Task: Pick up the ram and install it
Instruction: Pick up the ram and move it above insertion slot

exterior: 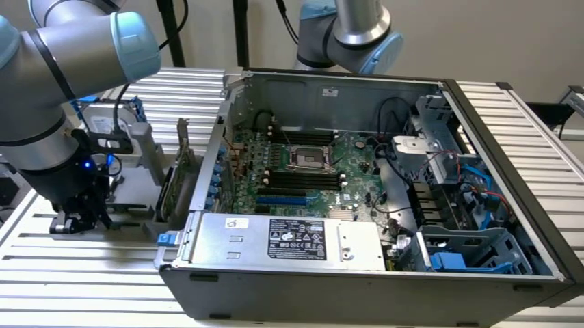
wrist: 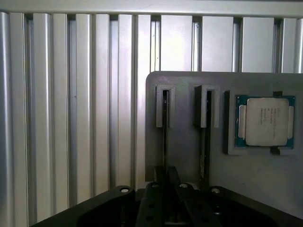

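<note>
One hand point(wrist: 166, 185) hangs low over the grey holder point(wrist: 184, 146) on the slatted table point(wrist: 61, 123), to the exterior view's left of the open computer case point(exterior: 365, 290); it is clenched. It lines up with the ram point(wrist: 165, 125), which stands on edge in the holder's outer slot, well apart from the case. The work looks to be at the pick-up step, with nothing lifted yet. Edge-on, the stick is just a thin dark line, so I take it for the ram rather than know it. A grasp here would call for staying square to that narrow edge and pulling straight up out of the slot. Count: two slots and two sticks, the second stick point(wrist: 207, 137) near the first; one silver processor chip point(wrist: 266, 121) in its recess; one motherboard point(exterior: 356, 154) inside the case.
</note>
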Controlling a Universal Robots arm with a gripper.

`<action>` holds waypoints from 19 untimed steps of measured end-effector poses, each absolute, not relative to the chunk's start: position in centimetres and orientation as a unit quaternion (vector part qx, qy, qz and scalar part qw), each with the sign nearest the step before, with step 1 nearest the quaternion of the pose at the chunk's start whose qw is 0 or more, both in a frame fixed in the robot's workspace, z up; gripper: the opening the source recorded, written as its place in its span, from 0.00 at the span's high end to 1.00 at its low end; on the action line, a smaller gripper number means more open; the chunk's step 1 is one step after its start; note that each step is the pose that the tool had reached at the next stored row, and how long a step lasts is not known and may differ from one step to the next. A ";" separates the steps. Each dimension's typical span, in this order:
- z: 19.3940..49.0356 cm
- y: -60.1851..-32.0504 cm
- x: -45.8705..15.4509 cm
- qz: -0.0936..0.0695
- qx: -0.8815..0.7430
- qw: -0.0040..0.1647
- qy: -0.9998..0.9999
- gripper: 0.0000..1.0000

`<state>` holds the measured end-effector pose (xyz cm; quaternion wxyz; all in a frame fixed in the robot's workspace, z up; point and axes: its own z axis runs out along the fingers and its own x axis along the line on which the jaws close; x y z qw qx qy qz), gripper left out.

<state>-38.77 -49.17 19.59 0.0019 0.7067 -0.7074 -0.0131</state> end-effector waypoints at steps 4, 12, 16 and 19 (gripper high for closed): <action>19.6 -49.2 -38.8 -0.013 0.707 0.002 -0.707 0.87; 20.8 -49.2 -38.8 -0.013 0.707 0.002 -0.707 0.87; 22.6 -49.2 -38.7 -0.013 0.707 0.002 -0.707 0.87; 24.0 -49.2 -38.7 -0.013 0.707 0.002 -0.707 0.87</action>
